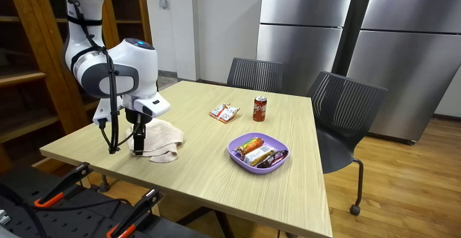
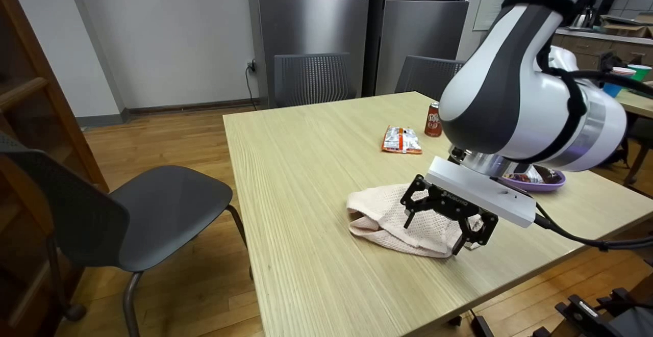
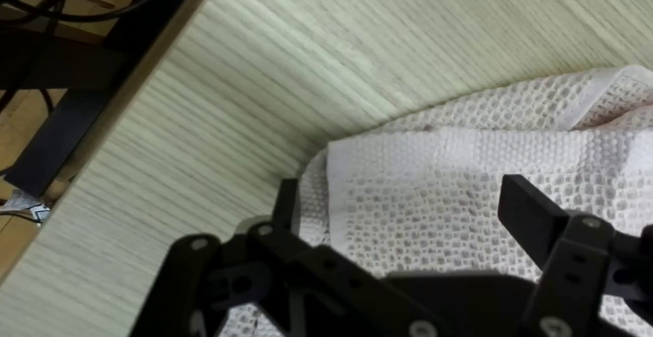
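Note:
A pale pink-white woven cloth [image 1: 162, 137] lies folded and crumpled on the light wood table [image 1: 201, 180]. It also shows in the other exterior picture [image 2: 393, 225] and in the wrist view [image 3: 408, 199]. My gripper [image 2: 431, 238] is open with its fingers spread wide over the cloth. In the wrist view the gripper's fingertips [image 3: 401, 186] stand apart, one beside the cloth's folded edge and one over the cloth. Nothing is gripped between them. I cannot tell whether the fingertips touch the cloth or the table.
A purple plate [image 1: 259, 171] holds several wrapped snacks [image 1: 257, 155]. A red soda can [image 1: 259, 109] stands upright near an orange-white snack bag [image 1: 224, 112]. Chairs [image 1: 345, 122] stand round the table. Black-orange clamps [image 1: 133, 214] sit at the table's near edge.

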{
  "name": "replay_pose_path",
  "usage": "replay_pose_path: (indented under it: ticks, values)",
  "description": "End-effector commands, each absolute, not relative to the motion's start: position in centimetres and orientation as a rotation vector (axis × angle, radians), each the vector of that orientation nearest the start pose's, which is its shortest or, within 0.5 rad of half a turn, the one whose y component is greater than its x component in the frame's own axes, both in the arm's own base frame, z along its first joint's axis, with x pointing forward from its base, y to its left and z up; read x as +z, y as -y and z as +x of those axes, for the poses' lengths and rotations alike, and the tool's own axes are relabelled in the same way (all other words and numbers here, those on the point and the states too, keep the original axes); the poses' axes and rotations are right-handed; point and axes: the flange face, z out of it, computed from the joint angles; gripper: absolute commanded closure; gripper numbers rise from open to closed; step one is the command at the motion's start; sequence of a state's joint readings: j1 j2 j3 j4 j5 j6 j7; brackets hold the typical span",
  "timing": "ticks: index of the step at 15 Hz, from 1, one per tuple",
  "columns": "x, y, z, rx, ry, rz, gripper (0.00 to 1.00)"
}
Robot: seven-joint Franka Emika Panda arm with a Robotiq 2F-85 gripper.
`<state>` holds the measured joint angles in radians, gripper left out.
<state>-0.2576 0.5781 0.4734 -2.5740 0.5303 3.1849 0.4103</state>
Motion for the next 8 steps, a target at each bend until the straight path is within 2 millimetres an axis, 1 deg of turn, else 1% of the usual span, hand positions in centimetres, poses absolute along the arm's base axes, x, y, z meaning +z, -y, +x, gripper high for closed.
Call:
replay_pose_path:
  ticks: [1,4,8]
  values:
    - [8.48,-8.31,41.38,0.055,-1.083,-2.681,0.0]
    - [8.33,-8.5,41.6,0.057,-1.069,-2.681,0.0]
    - [8.07,-8.48,41.4,0.063,-1.072,-2.676,0.0]
